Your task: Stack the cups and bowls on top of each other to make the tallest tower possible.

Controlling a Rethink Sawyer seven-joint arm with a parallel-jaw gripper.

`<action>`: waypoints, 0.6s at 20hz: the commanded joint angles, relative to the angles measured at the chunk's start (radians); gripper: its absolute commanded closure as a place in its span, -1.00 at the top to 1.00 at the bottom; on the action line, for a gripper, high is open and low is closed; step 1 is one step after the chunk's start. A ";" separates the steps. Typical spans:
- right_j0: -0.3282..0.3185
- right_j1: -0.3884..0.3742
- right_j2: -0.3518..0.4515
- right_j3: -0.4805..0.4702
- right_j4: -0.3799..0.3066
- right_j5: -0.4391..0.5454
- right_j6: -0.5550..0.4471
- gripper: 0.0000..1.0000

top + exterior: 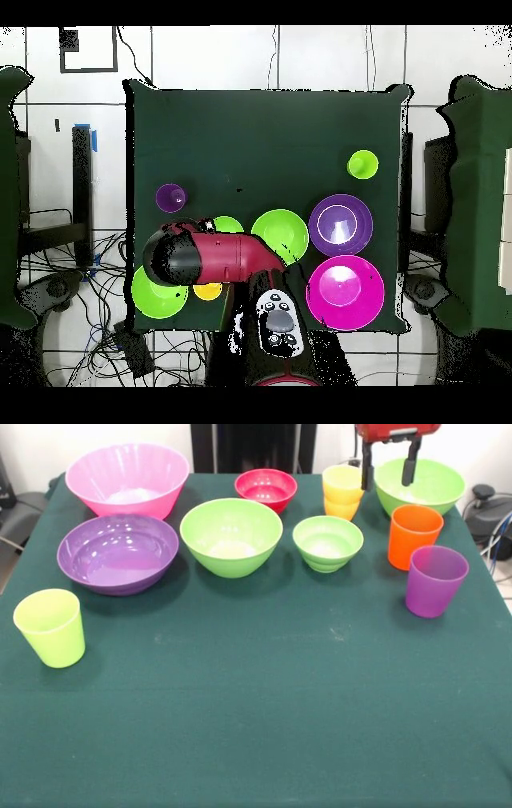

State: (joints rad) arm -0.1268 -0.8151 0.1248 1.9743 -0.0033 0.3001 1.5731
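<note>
My gripper (387, 482) hangs open and empty at the far right, its two dark fingers (366, 468) in the air above the bowls and cups. A small tower stands at the back: yellow cups, one inside the other. The pink bowl (128, 480), purple bowl (118, 552), large green bowl (231, 536), red bowl (266, 488) and small green bowl (328, 542) form the far rows. The yellow cups (342, 492), orange cup (414, 536), purple cup (434, 580) and lime cup (50, 626) stand upright. In the overhead view the arm (210, 258) hides the gripper, the red bowl and the orange cup.
The dark green table (256, 728) runs wide toward the camera in the front view. In the overhead view cables lie on the floor (90, 300) by the robot's base, beyond the table's edge.
</note>
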 commanded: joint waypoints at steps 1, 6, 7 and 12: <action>-0.042 0.044 0.063 -0.002 -0.089 -0.037 0.040 1.00; -0.068 0.064 0.076 -0.004 -0.114 -0.055 0.038 1.00; -0.068 0.069 0.076 -0.007 -0.117 -0.057 0.041 1.00; -0.081 0.077 0.081 -0.012 -0.132 -0.064 0.044 1.00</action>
State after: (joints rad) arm -0.1910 -0.7874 0.1257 1.9740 -0.0554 0.2976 1.5731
